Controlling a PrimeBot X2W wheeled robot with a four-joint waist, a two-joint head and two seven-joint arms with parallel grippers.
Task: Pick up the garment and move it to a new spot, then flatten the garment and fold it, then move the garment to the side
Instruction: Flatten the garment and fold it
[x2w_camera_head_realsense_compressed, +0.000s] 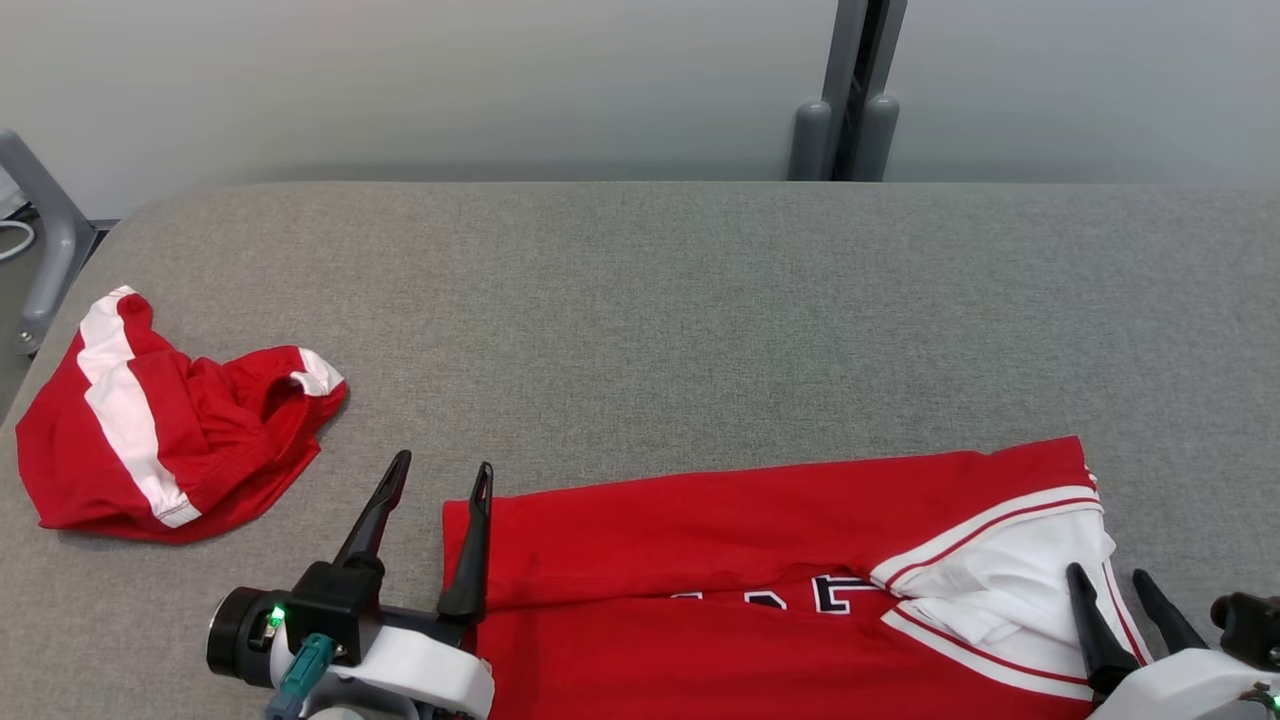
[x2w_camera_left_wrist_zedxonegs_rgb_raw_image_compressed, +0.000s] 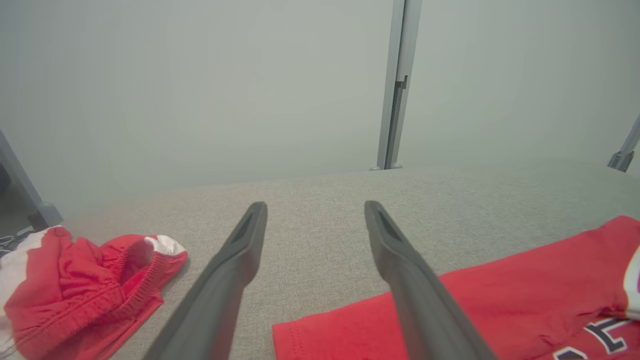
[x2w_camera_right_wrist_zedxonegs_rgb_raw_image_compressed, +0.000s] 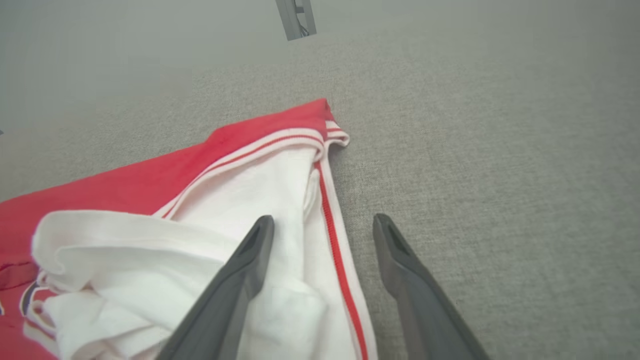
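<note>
Left gripper (x2w_camera_head_realsense_compressed: 442, 462) spread wide, nothing held, poised at the left hem of the red shirt (x2w_camera_head_realsense_compressed: 720, 530): one finger over cloth, the other over bare table (x2w_camera_head_realsense_compressed: 650, 300). Right gripper (x2w_camera_head_realsense_compressed: 1108, 573) likewise open and empty, straddling the shirt's right edge by the white sleeve (x2w_camera_head_realsense_compressed: 1000, 580). Shirt lies lengthwise along the table's near edge, far part apparently folded over. Red shorts (x2w_camera_head_realsense_compressed: 150, 430) bunched well apart, far left. Judgement: relocation and flattening look done, folding under way; further folds and the move aside remain.

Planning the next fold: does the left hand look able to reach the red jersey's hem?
Probably yes: the open left hand hangs at the hem of the red jersey, nothing between them.
</note>
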